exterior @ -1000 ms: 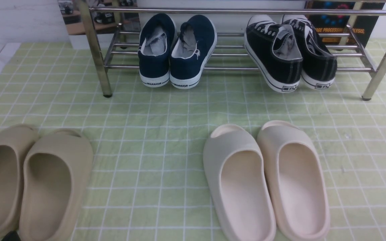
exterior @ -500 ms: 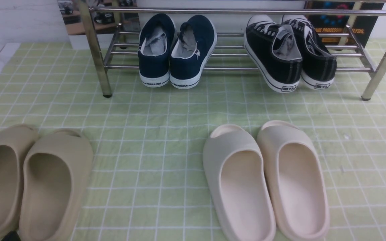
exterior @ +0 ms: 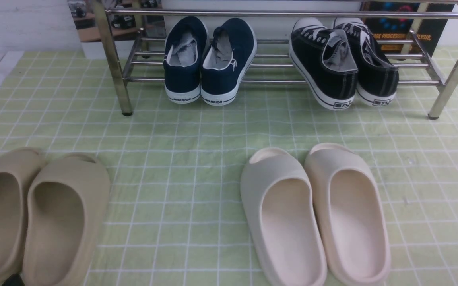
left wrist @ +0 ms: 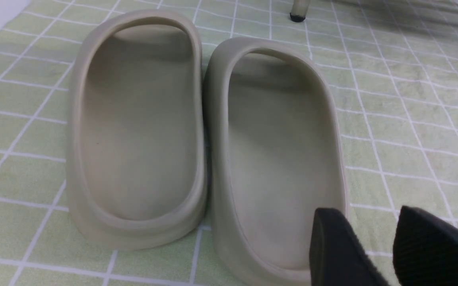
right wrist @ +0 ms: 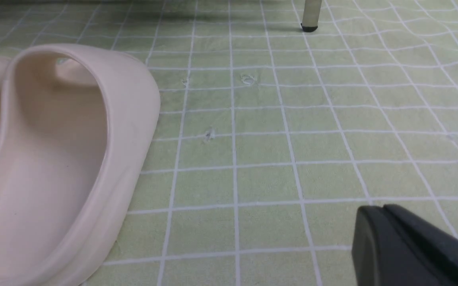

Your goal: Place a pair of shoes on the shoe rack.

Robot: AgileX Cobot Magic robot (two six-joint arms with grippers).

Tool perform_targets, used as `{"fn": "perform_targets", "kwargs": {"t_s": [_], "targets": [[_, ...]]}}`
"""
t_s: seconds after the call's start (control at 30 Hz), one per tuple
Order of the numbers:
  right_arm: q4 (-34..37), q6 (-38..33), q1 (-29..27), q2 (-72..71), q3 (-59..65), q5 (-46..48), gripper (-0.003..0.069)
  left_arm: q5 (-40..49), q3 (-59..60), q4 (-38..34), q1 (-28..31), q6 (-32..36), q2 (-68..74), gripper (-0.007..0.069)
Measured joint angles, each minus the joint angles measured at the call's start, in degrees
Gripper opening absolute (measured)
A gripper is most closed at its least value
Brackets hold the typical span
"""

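Nothing among the shoes changes place; black sneakers (exterior: 324,65) sit racked

Across the last second, every pair keeps its spot, and the front view differs by only the faintest drift. Both sneakers rest side by side on the lower shelf of the shoe rack (exterior: 274,82), toes toward the wall, heels jutting out over the front bar. Navy slip-ons (exterior: 182,81) share that shelf, to the robot's left.

The left gripper (left wrist: 368,216) is released, its fingers apart with nothing between them, near the taupe slides (left wrist: 217,131). The right gripper (right wrist: 378,209) is closed on itself, fingertips together, carrying nothing. Cream slides (exterior: 278,163) lie in front of the rack on the checked cloth (exterior: 173,222).

By the look of it, the placing is complete: two sneakers, one shelf, neither in a grip. What remains is probably no more than parking the arms. Those overhanging heels could be knocked by a careless pass, though the pair seems settled.
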Motion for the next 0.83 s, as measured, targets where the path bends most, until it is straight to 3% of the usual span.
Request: {"fn": "perform_targets", "kwargs": {"t_s": [0.83], "targets": [[0.0, 0.0, 0.0, 0.0, 0.0, 0.0, 0.0059, 0.0, 0.0, 0.0, 0.0, 0.0, 0.0, 0.0238]]}}
